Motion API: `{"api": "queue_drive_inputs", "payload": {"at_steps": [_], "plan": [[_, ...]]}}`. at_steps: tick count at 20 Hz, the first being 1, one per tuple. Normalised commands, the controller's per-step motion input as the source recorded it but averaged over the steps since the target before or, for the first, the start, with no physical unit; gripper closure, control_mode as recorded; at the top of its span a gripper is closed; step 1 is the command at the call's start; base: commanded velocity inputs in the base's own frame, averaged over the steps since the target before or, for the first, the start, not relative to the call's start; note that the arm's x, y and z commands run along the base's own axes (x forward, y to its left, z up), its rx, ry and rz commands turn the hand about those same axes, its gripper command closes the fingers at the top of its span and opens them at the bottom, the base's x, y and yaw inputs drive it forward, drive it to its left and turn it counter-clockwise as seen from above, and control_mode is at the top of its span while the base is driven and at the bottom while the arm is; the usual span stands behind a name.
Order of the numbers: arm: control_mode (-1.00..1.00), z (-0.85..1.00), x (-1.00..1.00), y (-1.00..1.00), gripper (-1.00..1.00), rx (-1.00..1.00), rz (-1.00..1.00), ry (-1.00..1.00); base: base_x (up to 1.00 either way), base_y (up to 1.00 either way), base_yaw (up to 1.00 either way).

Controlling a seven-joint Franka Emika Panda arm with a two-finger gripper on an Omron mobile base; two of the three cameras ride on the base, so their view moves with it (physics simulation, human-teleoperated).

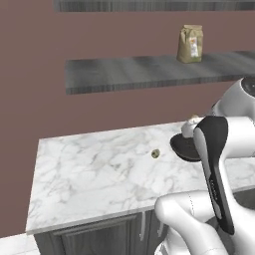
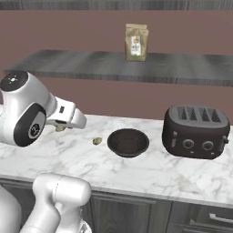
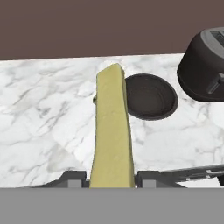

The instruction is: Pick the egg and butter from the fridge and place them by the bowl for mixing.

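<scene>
My gripper (image 3: 112, 177) is shut on the butter (image 3: 113, 131), a long olive-yellow stick that points away from the hand, out over the white marble counter (image 3: 43, 113). The dark round bowl (image 3: 151, 96) sits on the counter just right of the stick's far end. In the base views, the tiny olive-brown egg (image 1: 155, 153) lies on the marble a short way left of the bowl (image 2: 128, 142). A bit of the butter (image 2: 59, 129) peeks out under my hand, left of the egg (image 2: 97, 141). The fridge is out of view.
A boxy dark toaster (image 2: 195, 132) stands on the counter right of the bowl. A brown paper bag (image 2: 136, 42) sits on the grey wall shelf (image 2: 82, 63) above. The counter's left end (image 1: 37, 174) drops off beside the brown wall.
</scene>
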Motion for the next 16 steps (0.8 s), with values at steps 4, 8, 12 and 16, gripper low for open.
{"api": "queue_drive_inputs", "payload": {"at_steps": [4, 8, 12, 16], "plan": [[-1.0, -0.69, 0.22, 0.01, 1.0, 0.03, 0.0, 0.22, 0.0, 0.0, 0.0], [-1.0, -0.99, 0.79, 0.05, 1.0, 0.06, 0.03, 0.39, 0.0, 0.0, 0.0], [-1.0, -1.0, 0.83, 0.07, 1.0, 0.01, 0.01, 0.26, 0.0, 0.0, 0.0], [-1.0, -0.73, 0.58, 0.12, 1.0, 0.0, 0.0, 0.1, 0.0, 0.0, 0.0]]}}
